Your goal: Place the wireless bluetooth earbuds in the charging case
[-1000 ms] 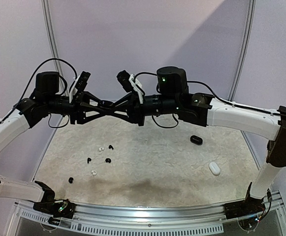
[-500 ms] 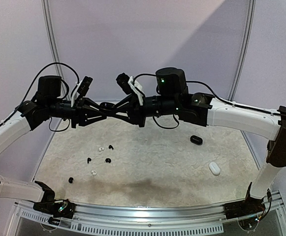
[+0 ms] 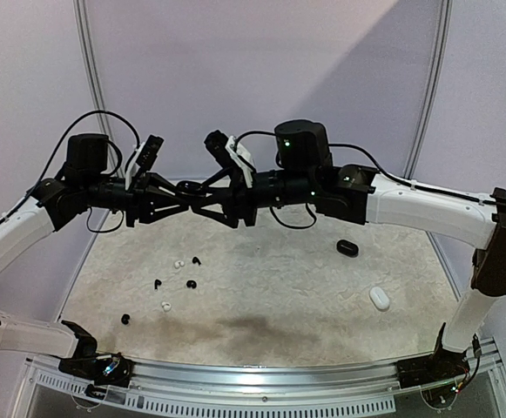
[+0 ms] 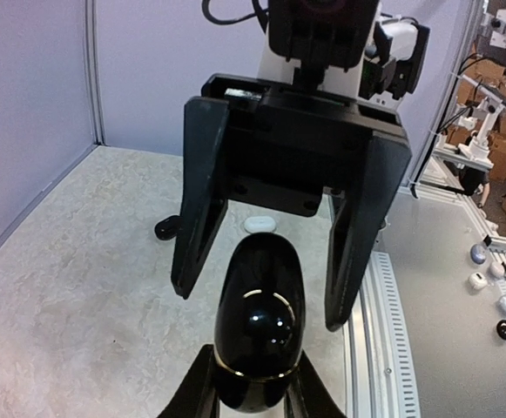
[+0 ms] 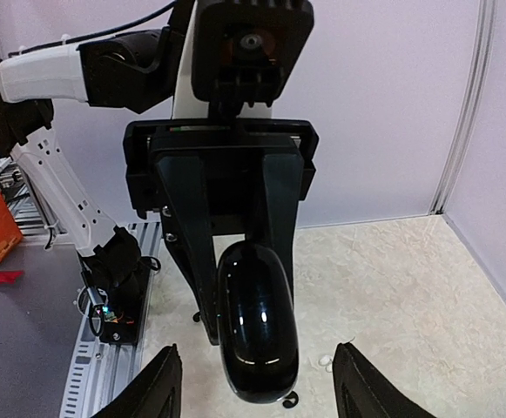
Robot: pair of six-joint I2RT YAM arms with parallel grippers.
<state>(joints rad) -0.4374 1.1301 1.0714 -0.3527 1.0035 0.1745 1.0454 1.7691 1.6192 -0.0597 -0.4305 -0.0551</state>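
A glossy black charging case hangs in mid-air over the far side of the table, between the two arms. My left gripper is shut on its near end. My right gripper faces it with jaws open, one finger on each side of the case and apart from it. Several tiny earbuds lie on the table below, among them white ones and black ones.
A second black case and a white case lie on the right part of the marbled table. A metal rail runs along the near edge, with purple walls behind and at the sides.
My left gripper closed on the black case, then my right gripper opened and let go of it. Both arms stay almost where they were.
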